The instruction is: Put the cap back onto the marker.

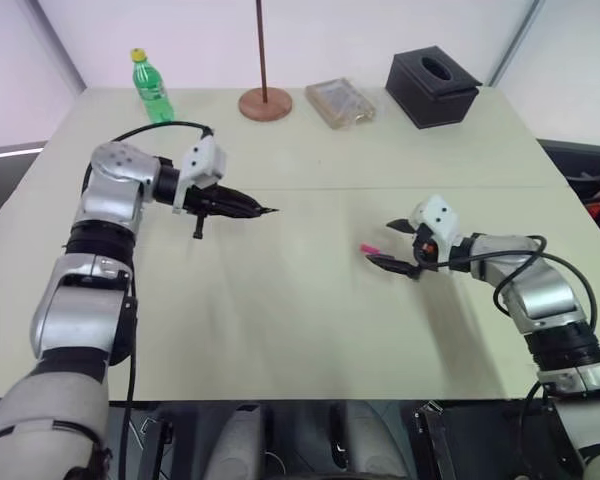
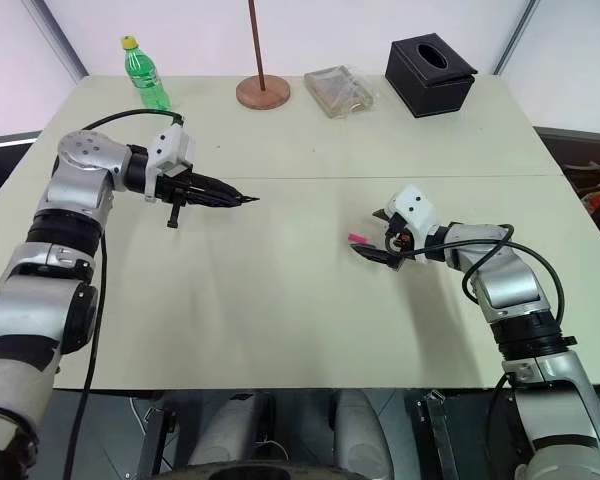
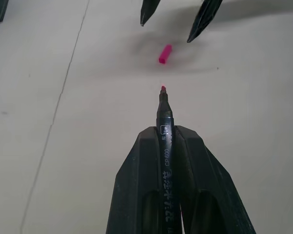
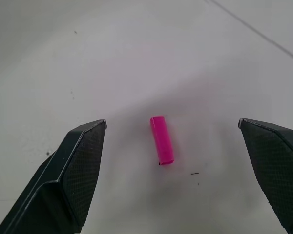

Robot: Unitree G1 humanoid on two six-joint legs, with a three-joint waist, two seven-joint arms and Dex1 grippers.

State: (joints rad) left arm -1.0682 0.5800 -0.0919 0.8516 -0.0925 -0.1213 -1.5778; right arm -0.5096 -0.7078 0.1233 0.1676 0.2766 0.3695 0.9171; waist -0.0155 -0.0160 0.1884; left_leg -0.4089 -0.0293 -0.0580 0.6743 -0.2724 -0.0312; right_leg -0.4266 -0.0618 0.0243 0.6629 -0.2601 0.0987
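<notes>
1. Where the left arm reaches in at the upper left of the head views, the left gripper (image 1: 242,205) is seen clamped tight on the marker (image 3: 165,109), its two fingers pressed against the black barrel from either side
2. The marker is held roughly level above the table (image 1: 280,330), and its bare pink tip is pointed toward the right of the frame, in line with the cap (image 4: 161,140)
3. The front part of the barrel is left sticking out past the fingertips; lettering is printed on it, as seen in the left wrist view, but it cannot be read in full
4. The cap, a short pink piece, is found lying flat on the table right of centre in the head views, well apart from the marker tip
5. The right gripper (image 4: 172,123) is spread wide and nothing is held in it; the cap is framed between its two fingers in the right wrist view and is touched by neither
6. Whether the right fingertips rest on the table cannot be told
7. Along the top of the head views are set a green bottle (image 1: 151,86) at upper left, a round wooden base (image 1: 265,103) with a thin pole (image 1: 260,45), a clear packet (image 1: 340,101) and a black box (image 1: 432,87) at upper right, all well apart from both grippers
</notes>
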